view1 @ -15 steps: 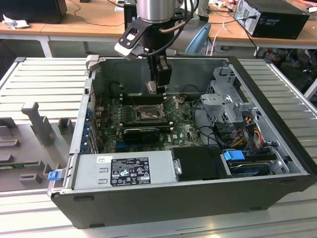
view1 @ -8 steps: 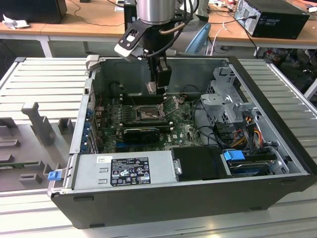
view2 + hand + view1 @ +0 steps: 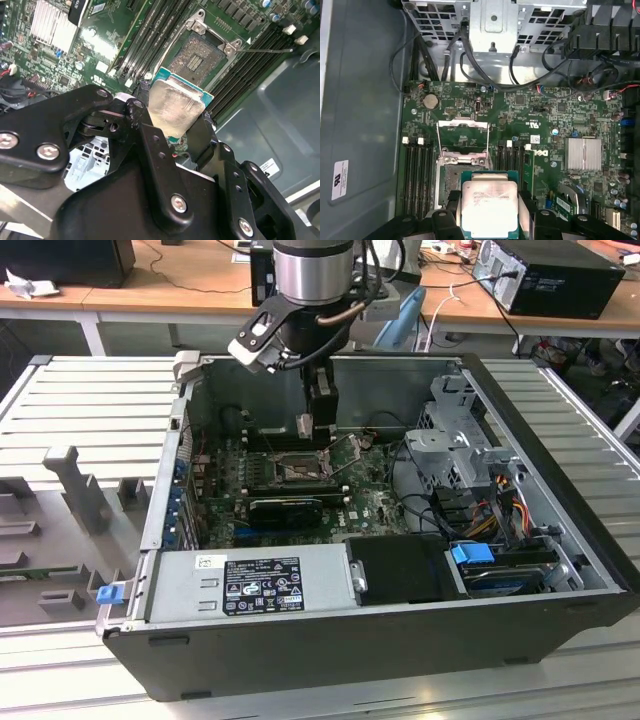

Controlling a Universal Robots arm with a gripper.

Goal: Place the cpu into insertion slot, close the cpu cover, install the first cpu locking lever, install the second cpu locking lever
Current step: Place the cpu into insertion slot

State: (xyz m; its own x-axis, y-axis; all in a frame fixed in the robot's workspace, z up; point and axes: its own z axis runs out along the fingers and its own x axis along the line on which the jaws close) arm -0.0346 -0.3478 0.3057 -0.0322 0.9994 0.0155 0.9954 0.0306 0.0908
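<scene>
Black two-finger gripper (image 3: 172, 125) clamps the small square silver-topped cpu (image 3: 176, 107) by opposite edges, above the green board, near the dark metal-rimmed insertion slot (image 3: 197, 57), unseated. First wrist view adds the raised metal cover frame (image 3: 462, 134). Cpu's metal top faces up, edges square to the slot.

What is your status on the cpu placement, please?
Arm's pincer shut on the cpu. Chip held above the board by the insertion slot, not yet seated. The cpu cover open, nothing seen in between.
</scene>
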